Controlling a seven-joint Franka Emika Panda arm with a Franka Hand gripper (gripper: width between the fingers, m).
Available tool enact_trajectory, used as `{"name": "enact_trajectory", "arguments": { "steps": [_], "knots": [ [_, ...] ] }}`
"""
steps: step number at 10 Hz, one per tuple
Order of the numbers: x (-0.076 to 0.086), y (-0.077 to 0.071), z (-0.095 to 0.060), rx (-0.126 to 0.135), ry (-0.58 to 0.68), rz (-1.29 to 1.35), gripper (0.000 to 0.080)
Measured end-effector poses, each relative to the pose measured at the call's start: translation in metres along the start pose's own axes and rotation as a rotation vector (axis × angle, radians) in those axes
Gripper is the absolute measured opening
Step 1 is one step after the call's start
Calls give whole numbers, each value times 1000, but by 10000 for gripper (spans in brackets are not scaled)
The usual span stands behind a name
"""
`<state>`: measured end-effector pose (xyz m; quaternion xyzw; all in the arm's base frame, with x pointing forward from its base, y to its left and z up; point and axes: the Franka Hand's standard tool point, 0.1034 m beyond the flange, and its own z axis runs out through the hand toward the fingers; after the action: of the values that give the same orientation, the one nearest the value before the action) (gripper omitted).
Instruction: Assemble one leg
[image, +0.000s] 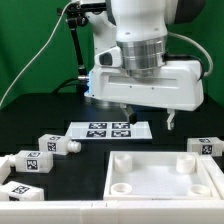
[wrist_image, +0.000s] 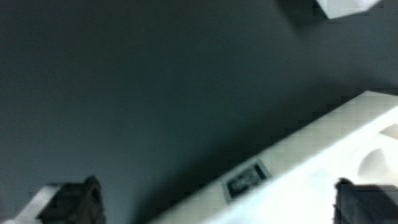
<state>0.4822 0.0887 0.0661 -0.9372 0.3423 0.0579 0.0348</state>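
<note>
In the exterior view, the gripper hangs above the middle of the black table, over the back edge of the tray-like piece. Its two fingers are spread wide and nothing is between them. One leg lies on its side just off the marker board's end, toward the table's edge on the exterior view's left. A second leg lies just beside it, nearer that edge. A third leg lies at the front corner on the same side. A fourth leg lies near the edge on the exterior view's right, just behind the tray-like piece. That piece lies flat along the front edge with round sockets in its corners.

In the wrist view, the two dark fingertips are far apart, with bare table and part of the tray-like piece between them. A corner of the tray-like piece shows, with a marker tag on its side wall. A small white shape sits at the frame's corner, too cropped to identify.
</note>
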Motion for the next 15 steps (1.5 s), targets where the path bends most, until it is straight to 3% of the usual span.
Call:
{"name": "enact_trajectory", "arguments": {
  "steps": [1,5,7,8,9,10,12,13,15],
  "knots": [
    [-9,0,5,-8,-9,41,649],
    [-14,-6,5,24,-40,317,649],
    [-23,9,10,82,-72,681,649],
    [-29,6,12,81,-89,806,649],
    [-32,1,15,120,-90,920,649],
    [-35,1,16,111,-102,926,649],
    [-33,4,16,124,-110,876,649],
    [-28,8,15,153,-134,861,649],
    [-17,-3,13,211,-174,874,649]
  ]
}}
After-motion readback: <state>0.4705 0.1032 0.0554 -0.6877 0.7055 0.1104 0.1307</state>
